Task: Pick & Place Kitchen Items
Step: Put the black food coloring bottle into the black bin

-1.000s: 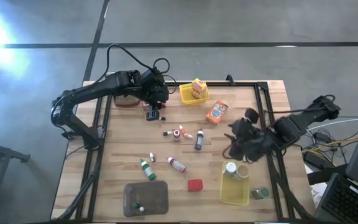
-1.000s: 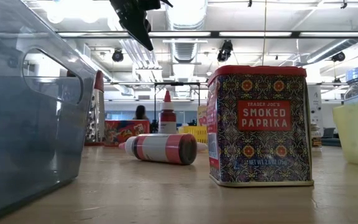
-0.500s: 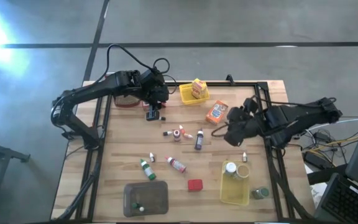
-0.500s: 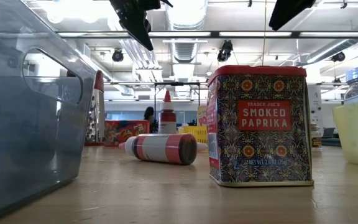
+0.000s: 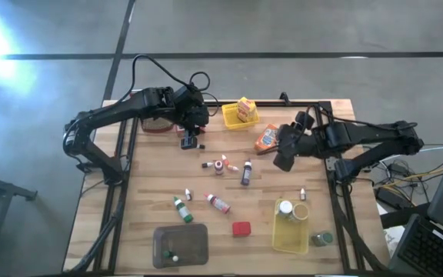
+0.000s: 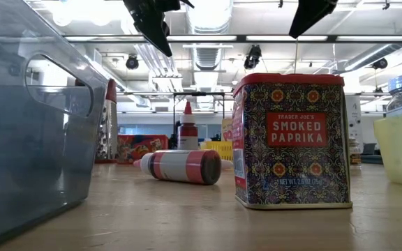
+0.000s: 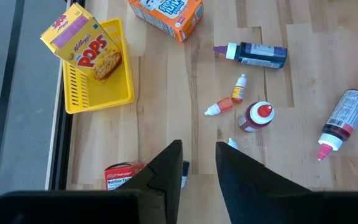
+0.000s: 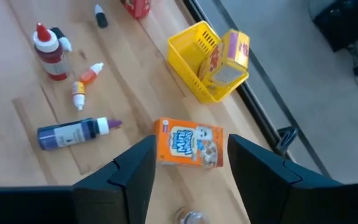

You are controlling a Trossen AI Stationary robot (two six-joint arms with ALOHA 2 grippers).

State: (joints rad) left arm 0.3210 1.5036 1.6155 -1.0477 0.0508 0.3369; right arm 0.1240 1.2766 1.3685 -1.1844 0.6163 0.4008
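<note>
Small kitchen items lie scattered on the wooden table: an orange box (image 5: 268, 138), a dark blue bottle (image 5: 246, 175), a red-capped bottle (image 5: 220, 204), a green bottle (image 5: 181, 209) and a red tin (image 5: 241, 228). My right gripper (image 5: 281, 158) hangs open in the air just right of the orange box (image 8: 188, 144), which shows below between its fingers. My left gripper (image 5: 190, 131) hovers open, with a narrow gap, above a small red box (image 7: 124, 175) at the far left. Neither gripper holds anything.
A yellow basket (image 5: 233, 119) at the far edge holds a tilted cereal box (image 5: 245, 108). A second yellow basket (image 5: 291, 231) with jars stands near right, and a grey tray (image 5: 181, 245) near the front. Black rails (image 5: 331, 154) run along the table's sides.
My right gripper has moved from over the open table beyond the near-right yellow basket toward the table's far edge, ending beside the orange box, and it has turned as it went. My left arm has kept still.
</note>
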